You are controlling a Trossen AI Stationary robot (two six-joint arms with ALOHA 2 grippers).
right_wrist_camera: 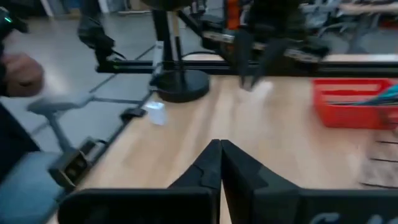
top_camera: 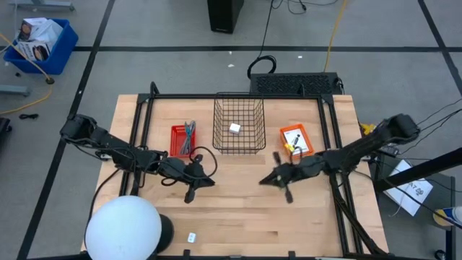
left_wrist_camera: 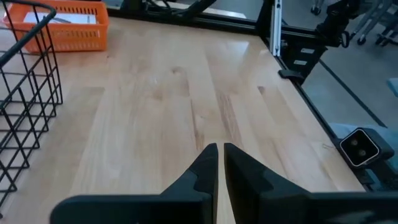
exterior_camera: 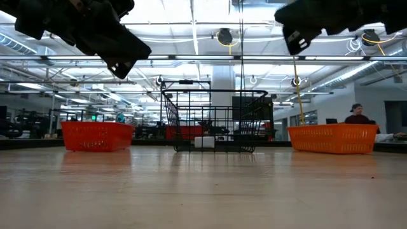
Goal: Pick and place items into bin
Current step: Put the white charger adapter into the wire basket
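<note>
High view: your 2 clenched, empty claws, left claw and right claw, hover before the wire bin, which holds 1 white block.

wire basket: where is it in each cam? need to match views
High view: the wire basket sits at the table's far middle, between the red tray and the orange tray.
Low view: centre of the picture, with a small white block inside.
Left wrist view: only its near corner shows at one edge.
Right wrist view: not in it.
Shared landmark: the orange tray, also beside the basket in the left wrist view.
</note>
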